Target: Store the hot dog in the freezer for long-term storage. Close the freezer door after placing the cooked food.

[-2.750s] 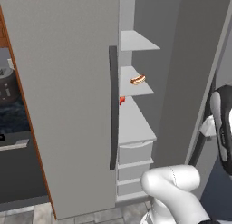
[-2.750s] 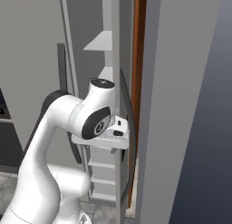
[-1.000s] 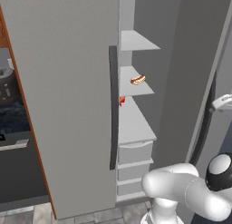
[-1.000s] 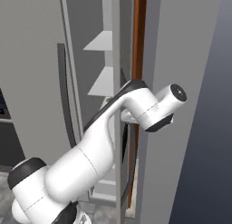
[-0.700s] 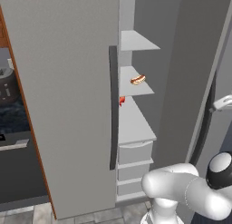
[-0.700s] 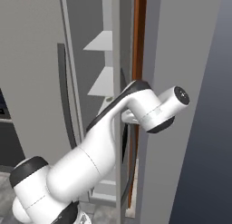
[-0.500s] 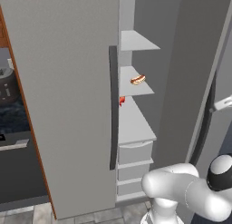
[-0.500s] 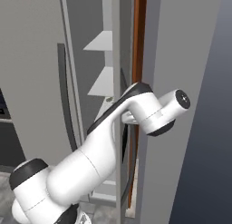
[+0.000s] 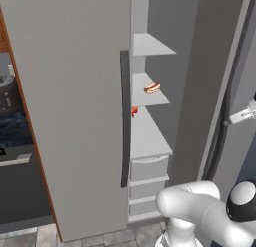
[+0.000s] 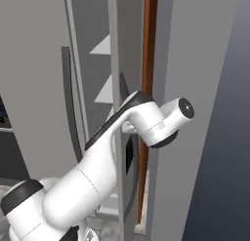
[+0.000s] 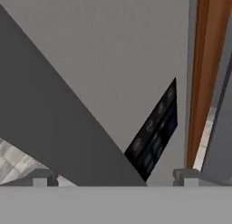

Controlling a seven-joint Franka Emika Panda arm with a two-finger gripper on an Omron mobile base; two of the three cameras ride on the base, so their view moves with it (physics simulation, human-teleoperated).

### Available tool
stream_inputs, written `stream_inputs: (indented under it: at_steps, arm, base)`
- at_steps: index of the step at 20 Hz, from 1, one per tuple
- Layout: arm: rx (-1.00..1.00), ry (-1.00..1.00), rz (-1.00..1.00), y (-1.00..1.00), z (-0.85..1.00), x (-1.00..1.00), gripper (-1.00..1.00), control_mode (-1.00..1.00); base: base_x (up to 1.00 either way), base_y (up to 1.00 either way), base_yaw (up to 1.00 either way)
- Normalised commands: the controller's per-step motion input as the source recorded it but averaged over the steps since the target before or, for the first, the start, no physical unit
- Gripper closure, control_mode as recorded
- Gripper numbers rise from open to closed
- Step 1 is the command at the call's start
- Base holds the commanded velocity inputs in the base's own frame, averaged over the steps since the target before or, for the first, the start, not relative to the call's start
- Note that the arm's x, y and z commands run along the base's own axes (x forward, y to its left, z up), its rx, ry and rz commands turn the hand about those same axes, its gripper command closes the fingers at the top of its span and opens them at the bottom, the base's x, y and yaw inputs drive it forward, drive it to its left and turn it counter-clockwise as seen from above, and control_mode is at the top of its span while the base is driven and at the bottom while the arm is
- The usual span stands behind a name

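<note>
- Fridge door [image 9: 70, 101], far left in the left base view: a plain grey slab with a long dark handle [image 9: 125, 118]. It is shut and needs no touching.
- Freezer [image 9: 150, 136], just right of it, stands open, with shelves above and drawers below.
- Hot dog [image 9: 152, 87] lies on a middle shelf, near the front edge, clear of the arm. A small red thing [image 9: 134, 111] sits one shelf down at the left edge. Placing looks done; closing is the step in hand.
- Freezer door [image 9: 220, 91], right of the shelves, is swung well open. The arm [image 10: 146, 120] reaches round behind it in the right base view.
- Gripper [image 11: 115, 175] in the hand view: its tips stand wide apart, holding nothing, facing the door's outer face and the black panel [image 11: 154, 137]. A brown cabinet edge [image 11: 204, 73] lies just beyond.
- To do it well: push flat on the outer face, away from the hinge side, keep off the panel, follow the door's arc, and ease until it seats without slamming.
</note>
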Motion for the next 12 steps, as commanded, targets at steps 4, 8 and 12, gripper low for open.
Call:
stream_inputs:
  at_steps: [4,8,12]
  arm:
    - [0.0,0.0,0.0,0.69,0.0,0.21,-1.0,-1.0]
    - [0.0,0.0,0.0,0.62,0.0,0.18,-1.0,-1.0]
    - [0.0,0.0,-0.07,0.63,0.0,0.08,-1.0,-1.0]
  base:
    - [0.0,0.0,0.0]
    - [0.0,0.0,0.0]
    - [0.0,0.0,0.0]
